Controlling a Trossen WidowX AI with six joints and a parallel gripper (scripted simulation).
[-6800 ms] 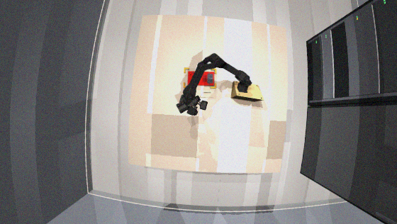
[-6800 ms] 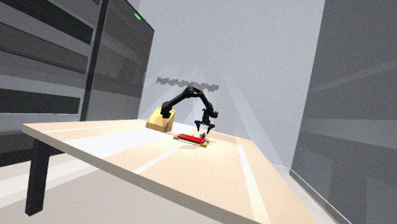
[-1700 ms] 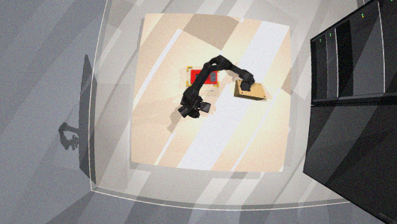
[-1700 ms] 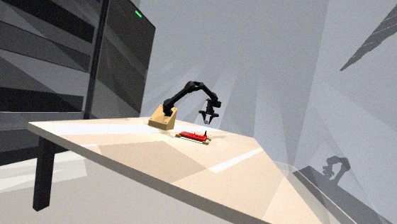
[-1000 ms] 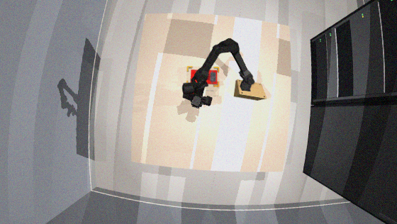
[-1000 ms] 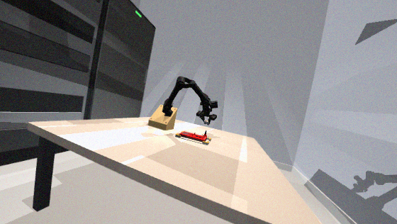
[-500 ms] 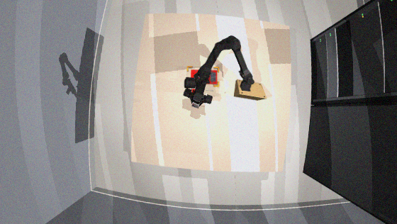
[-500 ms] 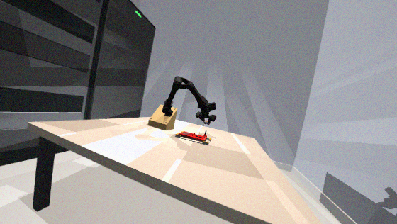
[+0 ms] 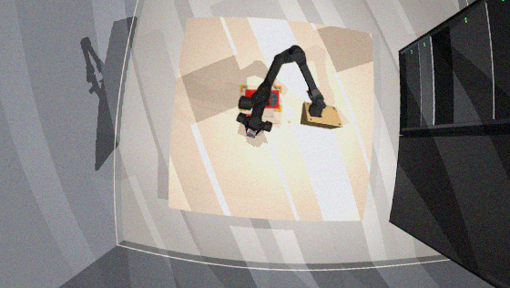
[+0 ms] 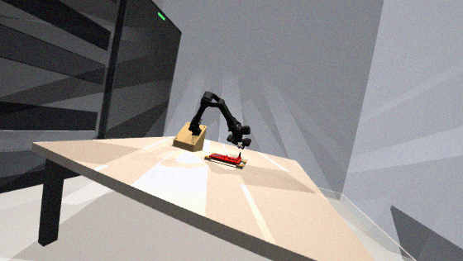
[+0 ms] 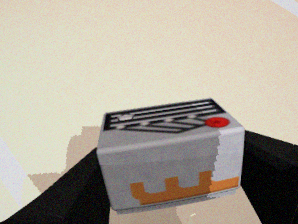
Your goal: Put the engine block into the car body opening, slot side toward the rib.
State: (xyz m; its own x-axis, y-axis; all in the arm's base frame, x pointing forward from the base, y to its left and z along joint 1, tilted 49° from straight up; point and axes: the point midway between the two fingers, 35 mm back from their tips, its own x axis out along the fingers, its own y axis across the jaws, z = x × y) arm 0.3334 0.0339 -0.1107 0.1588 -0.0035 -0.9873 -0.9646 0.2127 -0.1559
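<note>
Pale wooden surface (image 9: 200, 191) (image 10: 136, 173) below, the hand (image 9: 253, 128) (image 10: 241, 144) pinches the engine block (image 9: 251, 133) (image 10: 240, 145) (image 11: 170, 155); lowering beside the car body (image 9: 274, 97) (image 10: 225, 158) could miss the opening.

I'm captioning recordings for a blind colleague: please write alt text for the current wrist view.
A gray engine block, with black stripes and a red dot on top and an orange pattern on its near side, is held between the gripper's black fingers. Behind it lies a pale, sunlit tabletop with a shadow at left.
</note>
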